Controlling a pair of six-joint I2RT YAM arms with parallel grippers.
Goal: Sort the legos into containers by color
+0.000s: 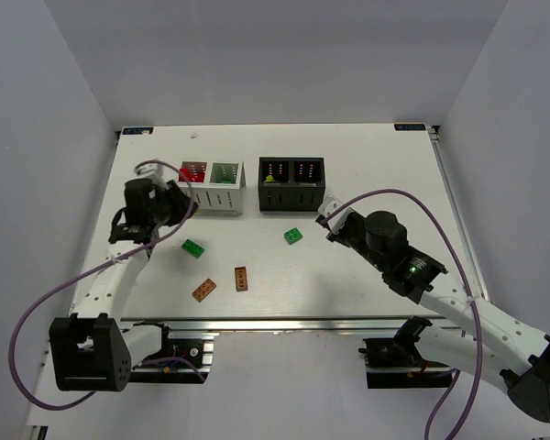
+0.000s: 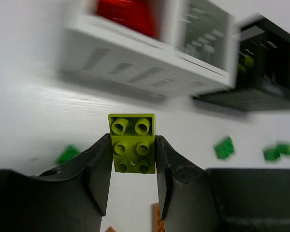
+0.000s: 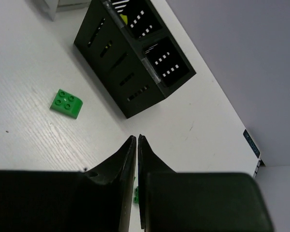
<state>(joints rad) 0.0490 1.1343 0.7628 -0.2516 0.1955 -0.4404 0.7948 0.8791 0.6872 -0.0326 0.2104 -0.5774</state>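
My left gripper (image 2: pixel 133 145) is shut on a yellow-green lego (image 2: pixel 132 143), held above the table just in front of the white container (image 1: pixel 211 194). That container has red bricks (image 2: pixel 125 14) in its left half. The black container (image 1: pixel 291 188) stands to its right, with a yellow-green piece (image 3: pixel 123 19) in its left compartment. On the table lie at least three green legos (image 1: pixel 193 247) (image 1: pixel 293 236) and two brown-orange ones (image 1: pixel 203 290) (image 1: pixel 241 278). My right gripper (image 3: pixel 137 137) is shut with nothing between its tips, near the black container's front right corner (image 3: pixel 130 108).
The table's right edge (image 1: pixel 454 211) with its rail runs close behind the right arm. Purple cables loop from both arms. A sliver of green (image 3: pixel 135 195) shows low in the gap between the right fingers; what it is I cannot tell.
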